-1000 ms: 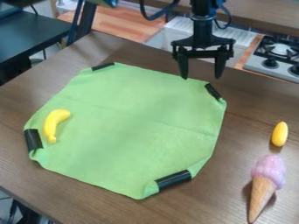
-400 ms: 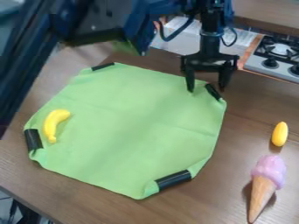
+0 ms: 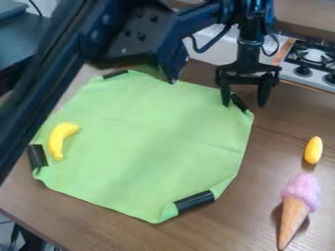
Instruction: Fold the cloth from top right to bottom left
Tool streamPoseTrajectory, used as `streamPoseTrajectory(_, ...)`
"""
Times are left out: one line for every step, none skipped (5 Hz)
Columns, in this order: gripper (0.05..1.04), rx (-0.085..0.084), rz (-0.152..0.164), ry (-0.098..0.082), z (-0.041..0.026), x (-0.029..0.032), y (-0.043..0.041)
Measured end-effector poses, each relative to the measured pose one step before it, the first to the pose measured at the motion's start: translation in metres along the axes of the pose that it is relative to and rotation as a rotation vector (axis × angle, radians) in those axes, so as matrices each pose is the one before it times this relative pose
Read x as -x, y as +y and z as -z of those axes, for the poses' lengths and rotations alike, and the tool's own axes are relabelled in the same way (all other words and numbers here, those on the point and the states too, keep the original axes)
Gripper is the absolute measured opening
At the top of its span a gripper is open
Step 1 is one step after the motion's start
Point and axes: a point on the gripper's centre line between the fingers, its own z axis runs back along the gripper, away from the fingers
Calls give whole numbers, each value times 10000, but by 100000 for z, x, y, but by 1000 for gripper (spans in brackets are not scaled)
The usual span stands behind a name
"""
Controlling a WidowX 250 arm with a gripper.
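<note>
Green cloth [image 3: 144, 142] lay spread under a parted gripper [image 3: 245, 105]

The black arm [image 3: 52, 73] slanted across the upper left, over part of the brown table [image 3: 222, 230]. A black strip [image 3: 37, 156] marked the cloth's left corner, and beside it a yellow toy banana [image 3: 60, 139] rested on the fabric. The cloth sat mid-table, mostly flat and faintly creased, its corners blunted, small folds showing by the left and lower strips. At its top right corner the gripper pointed down, fingers wide apart, released, astride another black strip; contact was impossible to tell. Table surface ran between the cloth's right edge and a yellow oval toy [image 3: 313, 150], with a toy ice cream cone [image 3: 293, 215] just below.
</note>
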Motion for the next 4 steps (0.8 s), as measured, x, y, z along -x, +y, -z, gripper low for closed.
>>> streamPoseTrajectory(678, -131, 1, 11, 247, -186, 103)
streamPoseTrajectory(388, -271, 108, -56, 514, 194, 639)
streamPoseTrajectory(185, 67, 375, -280, -122, 512, 536)
streamPoseTrajectory(82, 857, -8, 270, -708, 1168, 1252)
